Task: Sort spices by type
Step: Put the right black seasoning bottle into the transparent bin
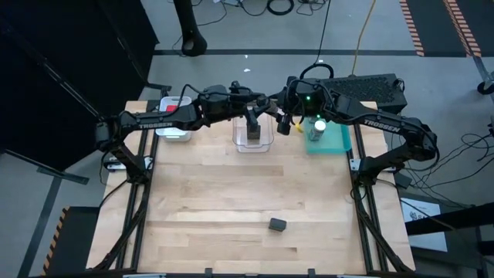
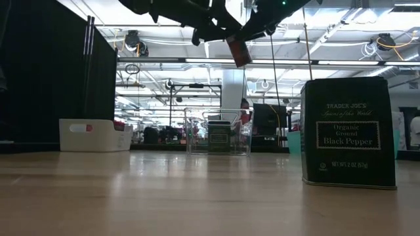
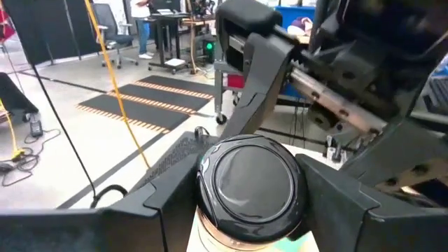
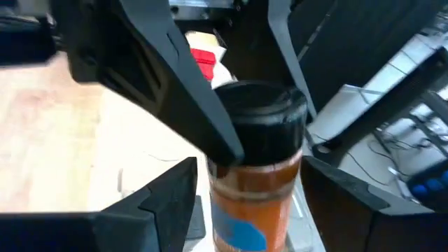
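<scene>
Both arms meet high above the gap between the clear tray (image 1: pixel 253 143) and the teal tray (image 1: pixel 333 140). Between them is a spice jar (image 2: pixel 238 51) with orange contents, a blue label and a black round cap, tilted in the air. My left gripper (image 3: pixel 252 203) is shut on its cap. My right gripper (image 4: pixel 252 192) is shut on its body. A dark tin (image 1: pixel 253 131) stands in the clear tray. A white-capped clear jar (image 1: pixel 318 126) stands in the teal tray. A black pepper tin (image 2: pixel 348 131) stands on the table near its near edge (image 1: pixel 278 225). My left gripper pinches the jar's black cap (image 3: pixel 252 178) between its two fingers, one on each side of the rim, looking down on the cap's top. The jar is lifted clear of the table. My right gripper has the jar's orange body (image 4: pixel 255 199) below the cap between its two fingers, which lie across the jar. The jar hangs clear of the trays; my left fingers (image 4: pixel 189 98) cover part of it.
A white tray (image 1: pixel 174 131) with a red tin (image 1: pixel 171 103) sits at the far left. The three trays line the table's far edge. The bare wooden top (image 1: pixel 247 193) stretches wide between the trays and the pepper tin.
</scene>
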Action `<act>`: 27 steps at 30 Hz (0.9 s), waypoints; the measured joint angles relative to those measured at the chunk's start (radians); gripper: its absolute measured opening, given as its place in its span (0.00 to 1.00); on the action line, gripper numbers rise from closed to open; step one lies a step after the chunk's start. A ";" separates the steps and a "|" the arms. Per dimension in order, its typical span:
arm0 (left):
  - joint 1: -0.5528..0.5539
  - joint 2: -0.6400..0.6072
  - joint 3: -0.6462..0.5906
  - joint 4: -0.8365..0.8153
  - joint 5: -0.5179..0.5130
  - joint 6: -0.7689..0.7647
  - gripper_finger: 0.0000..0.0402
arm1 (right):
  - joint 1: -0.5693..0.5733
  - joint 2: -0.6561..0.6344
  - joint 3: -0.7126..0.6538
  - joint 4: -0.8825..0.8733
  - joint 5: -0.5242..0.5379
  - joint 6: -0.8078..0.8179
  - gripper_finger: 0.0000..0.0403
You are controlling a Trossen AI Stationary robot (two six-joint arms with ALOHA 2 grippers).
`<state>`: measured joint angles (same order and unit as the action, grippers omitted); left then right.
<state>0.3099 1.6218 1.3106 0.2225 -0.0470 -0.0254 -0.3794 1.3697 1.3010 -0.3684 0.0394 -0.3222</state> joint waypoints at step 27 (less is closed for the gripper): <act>0.223 0.137 -0.001 -0.342 -0.032 -0.282 0.56 | -0.128 -0.034 0.000 -0.154 0.060 0.244 0.62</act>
<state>0.5328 1.7586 1.3100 -0.1194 -0.0794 -0.3070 -0.5072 1.3357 1.3014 -0.5220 0.0990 -0.0777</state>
